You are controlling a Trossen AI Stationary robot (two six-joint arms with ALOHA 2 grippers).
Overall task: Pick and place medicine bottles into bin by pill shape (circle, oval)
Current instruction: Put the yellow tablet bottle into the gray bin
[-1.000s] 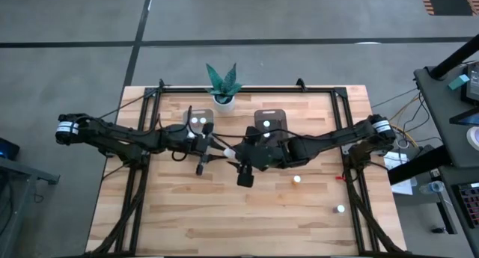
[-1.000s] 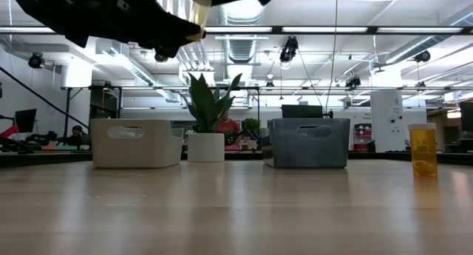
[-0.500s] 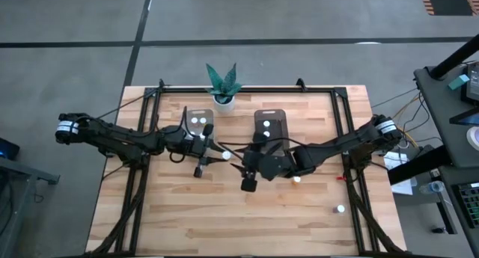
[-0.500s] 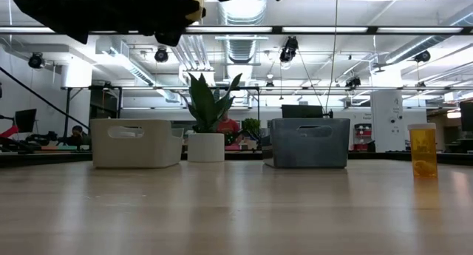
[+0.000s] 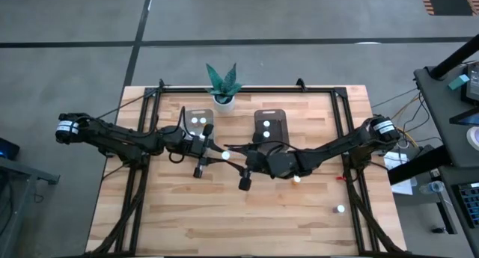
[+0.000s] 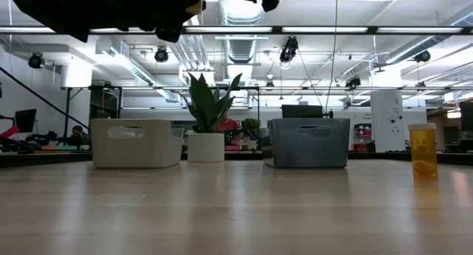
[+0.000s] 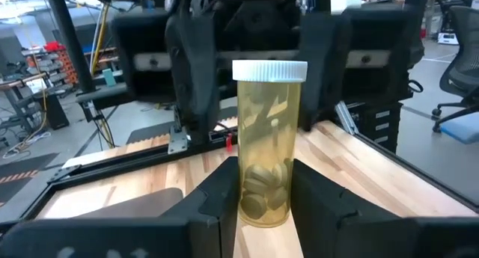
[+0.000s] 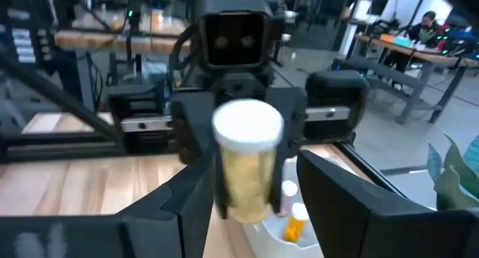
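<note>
My left gripper is shut on an amber medicine bottle with a white cap and round pills inside, high above the table's middle. My right gripper is open and faces it from the right, its fingers on either side of the bottle's cap end. I cannot tell whether they touch it. The pale bin and the dark bin stand at the far side, each with bottles inside. My left gripper pinches the bottle's lower body between its two fingers, near the base. The fingers come level from the table's left and lie across the upright bottle. The bottle sticks up above the fingers, cap up, lifted clear of the table.
A potted plant stands between the bins at the far edge. Two loose bottles stand on the table's right half. One orange bottle shows in the low view. Black frame rails run along the table's sides.
My right gripper has shifted a little toward the table's near edge, still facing the bottle's cap end. My left gripper has raised the bottle slightly and kept hold of it.
</note>
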